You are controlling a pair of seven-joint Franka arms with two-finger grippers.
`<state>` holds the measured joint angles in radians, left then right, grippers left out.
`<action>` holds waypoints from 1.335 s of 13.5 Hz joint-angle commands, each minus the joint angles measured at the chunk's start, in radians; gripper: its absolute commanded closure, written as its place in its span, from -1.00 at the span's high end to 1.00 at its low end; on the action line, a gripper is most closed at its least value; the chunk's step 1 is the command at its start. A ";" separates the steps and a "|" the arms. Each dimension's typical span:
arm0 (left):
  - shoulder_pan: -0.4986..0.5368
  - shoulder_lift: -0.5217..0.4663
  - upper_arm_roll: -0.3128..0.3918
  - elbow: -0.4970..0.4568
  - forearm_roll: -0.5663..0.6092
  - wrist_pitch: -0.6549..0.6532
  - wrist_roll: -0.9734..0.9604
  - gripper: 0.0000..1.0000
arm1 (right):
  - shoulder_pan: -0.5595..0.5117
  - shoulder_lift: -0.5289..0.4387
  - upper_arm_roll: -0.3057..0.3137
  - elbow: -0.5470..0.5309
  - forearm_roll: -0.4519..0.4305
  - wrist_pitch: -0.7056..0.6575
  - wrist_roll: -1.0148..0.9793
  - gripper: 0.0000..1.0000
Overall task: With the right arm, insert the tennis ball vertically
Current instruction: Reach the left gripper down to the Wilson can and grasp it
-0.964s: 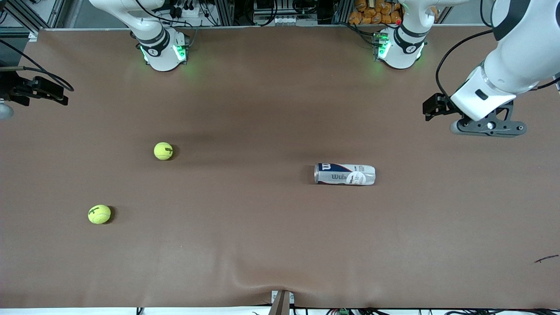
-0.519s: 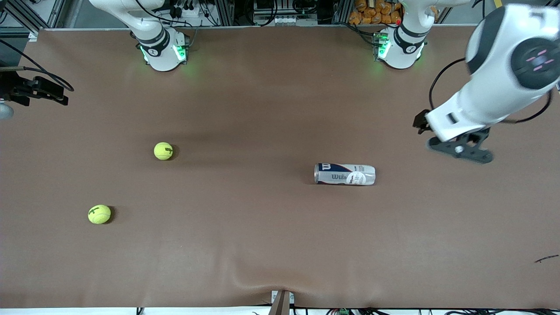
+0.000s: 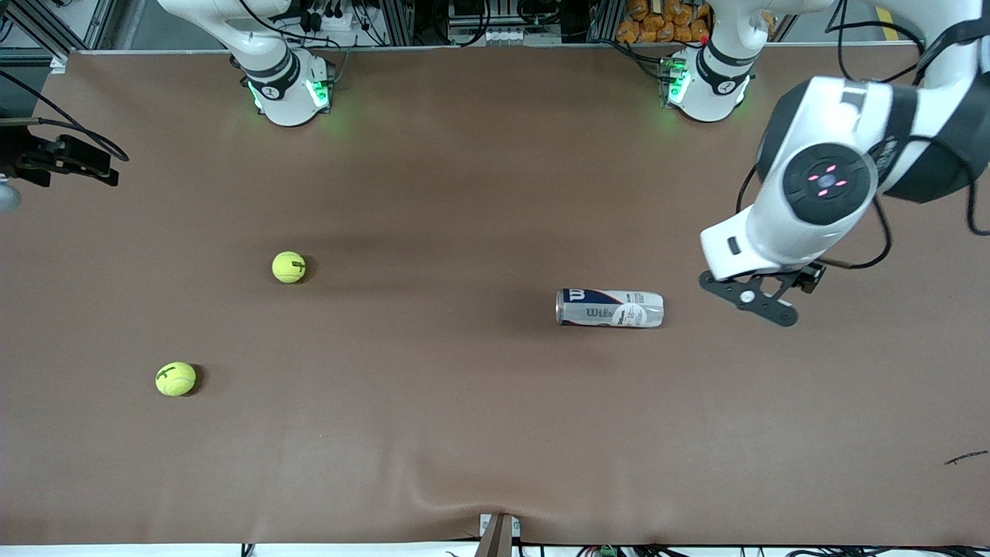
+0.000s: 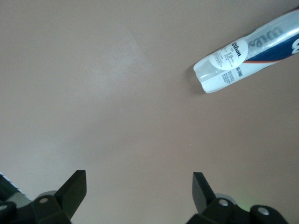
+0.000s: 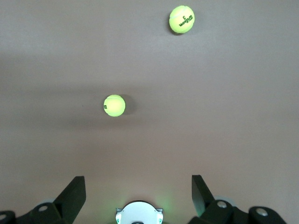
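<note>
Two yellow tennis balls lie on the brown table toward the right arm's end, one (image 3: pixel 288 267) (image 5: pixel 114 105) farther from the front camera than the other (image 3: pixel 175 379) (image 5: pixel 181 19). A silver and blue ball can (image 3: pixel 609 308) (image 4: pixel 252 51) lies on its side mid-table. My left gripper (image 3: pixel 749 298) (image 4: pixel 138 180) hangs open and empty over the table, just past the can's end toward the left arm's end. My right gripper (image 5: pixel 138 186) is open and empty, high above its own base (image 5: pixel 138 214), and at the edge of the front view.
The two arm bases (image 3: pixel 286 89) (image 3: pixel 708 81) stand at the table's edge farthest from the front camera. My right gripper (image 3: pixel 66 158) juts in at the right arm's end of the table. The cloth wrinkles near the front edge (image 3: pixel 433 495).
The left arm has swung in from the table's end and come down toward the can, gripper staying open. The balls, the can and the right arm have not moved.
</note>
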<state>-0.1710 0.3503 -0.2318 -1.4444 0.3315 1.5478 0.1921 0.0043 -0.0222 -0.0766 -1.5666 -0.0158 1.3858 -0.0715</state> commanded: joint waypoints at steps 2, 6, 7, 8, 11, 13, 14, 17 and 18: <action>-0.091 0.074 0.002 0.038 0.070 -0.003 0.070 1.00 | -0.015 -0.013 0.009 -0.013 -0.003 0.004 -0.013 1.00; -0.192 0.102 0.002 0.035 0.086 -0.003 0.086 1.00 | -0.014 -0.013 0.009 -0.013 -0.003 0.004 -0.014 1.00; -0.227 0.117 0.002 0.035 0.116 -0.003 0.117 1.00 | -0.015 -0.013 0.009 -0.013 -0.003 0.005 -0.013 1.00; -0.248 0.136 0.002 0.035 0.147 -0.003 0.153 1.00 | -0.014 -0.013 0.009 -0.013 -0.003 0.005 -0.014 1.00; -0.292 0.211 0.002 0.035 0.167 -0.003 0.249 1.00 | -0.014 -0.013 0.009 -0.013 -0.003 0.005 -0.013 1.00; -0.306 0.249 0.000 0.032 0.222 -0.003 0.309 1.00 | -0.014 -0.013 0.009 -0.013 -0.003 0.005 -0.013 1.00; -0.306 0.280 0.000 0.035 0.231 0.009 0.408 1.00 | -0.014 -0.012 0.009 -0.013 -0.003 0.005 -0.013 1.00; -0.320 0.323 0.000 0.033 0.233 0.052 0.449 1.00 | -0.012 -0.010 0.009 -0.013 -0.003 0.007 -0.013 1.00; -0.338 0.334 0.002 0.035 0.239 0.054 0.452 1.00 | -0.012 -0.010 0.009 -0.012 -0.003 0.007 -0.013 1.00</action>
<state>-0.4767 0.6576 -0.2331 -1.4387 0.5399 1.6076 0.6177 -0.0016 -0.0216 -0.0740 -1.5681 -0.0158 1.3877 -0.0727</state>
